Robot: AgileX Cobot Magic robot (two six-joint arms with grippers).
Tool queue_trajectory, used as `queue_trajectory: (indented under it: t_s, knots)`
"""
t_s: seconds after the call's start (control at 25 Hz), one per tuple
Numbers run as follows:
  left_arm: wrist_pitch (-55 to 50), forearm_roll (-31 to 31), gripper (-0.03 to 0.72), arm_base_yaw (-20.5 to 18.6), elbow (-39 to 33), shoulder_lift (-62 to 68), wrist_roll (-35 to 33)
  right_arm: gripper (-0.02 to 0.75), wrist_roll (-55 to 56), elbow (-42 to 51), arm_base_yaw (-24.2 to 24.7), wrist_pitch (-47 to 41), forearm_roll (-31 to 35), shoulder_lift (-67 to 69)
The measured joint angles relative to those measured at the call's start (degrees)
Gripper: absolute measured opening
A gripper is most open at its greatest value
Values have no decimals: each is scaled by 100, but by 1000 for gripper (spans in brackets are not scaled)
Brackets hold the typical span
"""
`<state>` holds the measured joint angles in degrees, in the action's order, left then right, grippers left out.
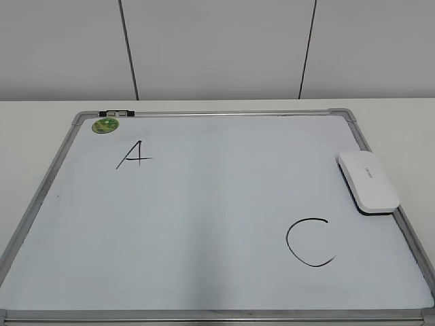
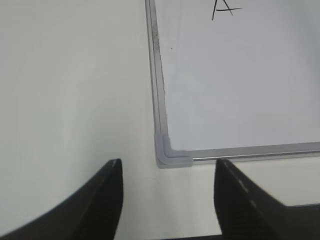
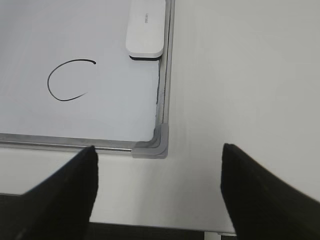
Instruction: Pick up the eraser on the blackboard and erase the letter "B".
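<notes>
The blackboard (image 1: 204,224) is a white dry-erase board with a silver frame, lying flat on the table. The white eraser (image 1: 368,180) lies on its right edge; it also shows in the right wrist view (image 3: 146,30). No letter "B" shows on the board; only a black "A" (image 1: 134,155) and a larger black "C" (image 1: 309,242) are there. My left gripper (image 2: 167,167) is open and empty above the table by the board's near left corner (image 2: 170,155). My right gripper (image 3: 157,152) is open and empty by the near right corner (image 3: 152,145). Neither gripper shows in the exterior view.
A round green sticker (image 1: 105,125) sits at the board's far left corner, next to a small clip on the frame (image 1: 116,113). The pale table (image 1: 408,129) surrounds the board. A panelled wall (image 1: 217,47) stands behind. The table's front edge shows under my right gripper (image 3: 160,227).
</notes>
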<state>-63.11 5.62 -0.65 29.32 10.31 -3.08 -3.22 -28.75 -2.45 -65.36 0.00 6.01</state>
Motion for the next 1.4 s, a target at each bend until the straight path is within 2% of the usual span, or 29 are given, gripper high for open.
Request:
queue_trajectory:
  t_s: [0.44, 1.4]
  knots:
    - [0, 10, 419, 0, 0, -941, 9, 587, 4, 0, 0, 0, 0, -685]
    - [-26, 30, 419, -14, -2, -966, 9, 587, 4, 0, 0, 0, 0, -707]
